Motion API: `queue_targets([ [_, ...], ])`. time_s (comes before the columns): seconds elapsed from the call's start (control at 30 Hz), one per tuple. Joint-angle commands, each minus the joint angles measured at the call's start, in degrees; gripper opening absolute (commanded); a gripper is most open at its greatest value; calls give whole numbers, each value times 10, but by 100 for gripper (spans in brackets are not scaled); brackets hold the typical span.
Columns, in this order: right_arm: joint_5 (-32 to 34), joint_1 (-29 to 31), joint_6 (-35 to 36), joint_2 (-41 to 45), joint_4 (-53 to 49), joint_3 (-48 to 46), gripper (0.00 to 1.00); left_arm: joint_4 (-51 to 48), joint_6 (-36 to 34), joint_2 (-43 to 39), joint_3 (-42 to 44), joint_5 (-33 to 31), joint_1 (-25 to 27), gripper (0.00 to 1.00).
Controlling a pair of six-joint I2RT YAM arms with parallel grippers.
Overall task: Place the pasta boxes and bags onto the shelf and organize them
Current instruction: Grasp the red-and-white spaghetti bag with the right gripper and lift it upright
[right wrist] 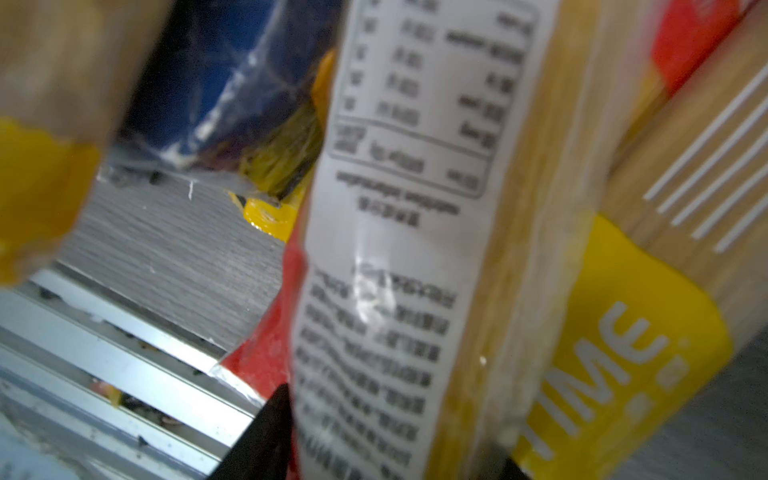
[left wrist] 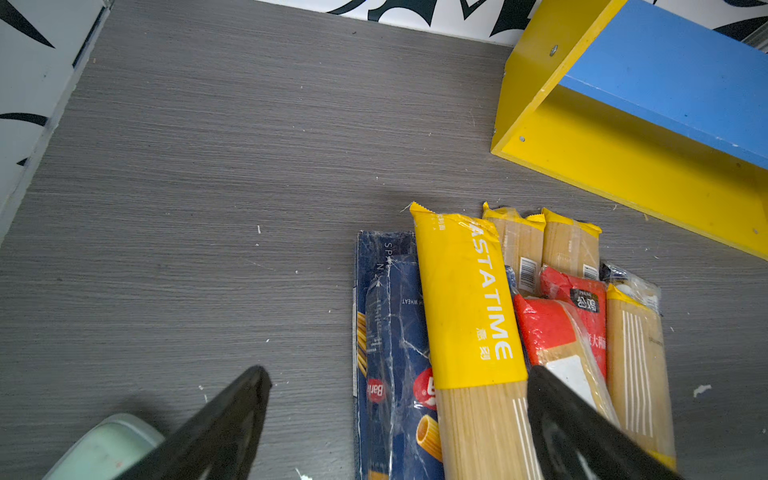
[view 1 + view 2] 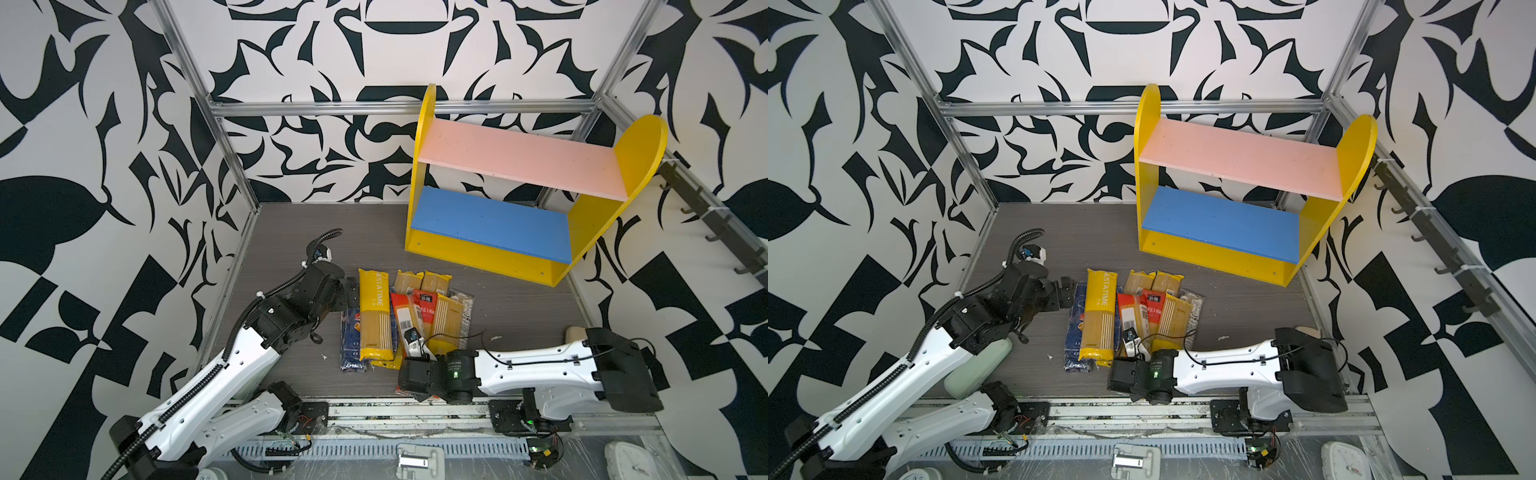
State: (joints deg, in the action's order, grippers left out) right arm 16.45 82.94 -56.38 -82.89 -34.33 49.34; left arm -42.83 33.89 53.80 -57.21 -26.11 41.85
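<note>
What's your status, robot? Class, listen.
Left claw open at pile edge. Right claw astride red-ended bag, grip unclear. Shelf bare. Neighbouring bags crowd it.

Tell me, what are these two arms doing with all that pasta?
The shelf stands bare; all the pasta packs lie heaped on the table. The right pincer has one end of a red-ended bag between its jaws, though a firm grip isn't certain. The left pincer hangs open beside the heap.

Yellow shelf, pink and blue boards; red-ended bag; black-and-white patterned walls.
</note>
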Motion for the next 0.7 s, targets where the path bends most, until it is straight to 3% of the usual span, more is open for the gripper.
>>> queue_targets([
  [0.0, -30, -1, -14, -10, 19, 0, 32, -33, 7, -13, -2, -7, -3, 99],
  [0.07, -28, -2, -21, 0, 18, 0, 20, -36, 7, -16, -2, -10, -3, 99],
  [0.2, -23, -4, -22, 28, 14, 2, 9, -36, 7, -23, -2, -14, -3, 99],
  [0.23, -19, -4, -24, 37, 11, 4, 1, -36, 8, -25, -3, -15, -3, 99],
  [0.67, 14, -22, -20, 214, 21, 8, 0, -54, 9, -24, -11, -20, -3, 99],
])
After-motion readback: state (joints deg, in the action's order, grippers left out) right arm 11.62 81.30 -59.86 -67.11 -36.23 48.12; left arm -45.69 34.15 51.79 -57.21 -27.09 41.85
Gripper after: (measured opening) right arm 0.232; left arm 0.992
